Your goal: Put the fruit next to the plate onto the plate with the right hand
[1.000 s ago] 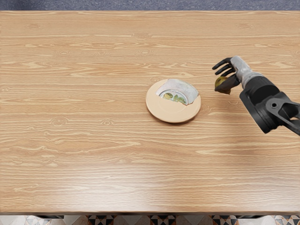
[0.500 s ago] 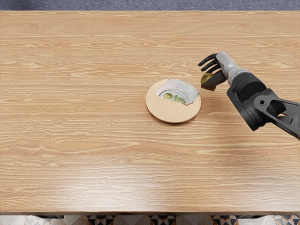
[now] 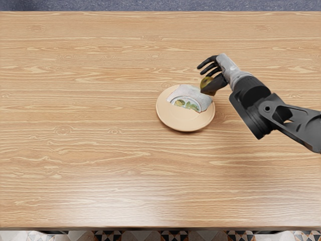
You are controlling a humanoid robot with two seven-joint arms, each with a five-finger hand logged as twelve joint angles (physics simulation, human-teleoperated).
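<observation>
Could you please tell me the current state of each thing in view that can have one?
right hand: shut on the fruit, raised beside the plate's far right rim.
fruit: held in the right hand, not yet set down on the plate.
plate: lying flat, carrying a pale food piece.

The fruit (image 3: 205, 82) is mostly hidden by the right hand (image 3: 216, 74); only a yellowish patch shows, its kind unclear. The arm (image 3: 281, 115) is cut off at the right edge. The green bits (image 3: 186, 104) in the wrap (image 3: 193, 93) on the plate (image 3: 176, 119) are too small to name.
</observation>
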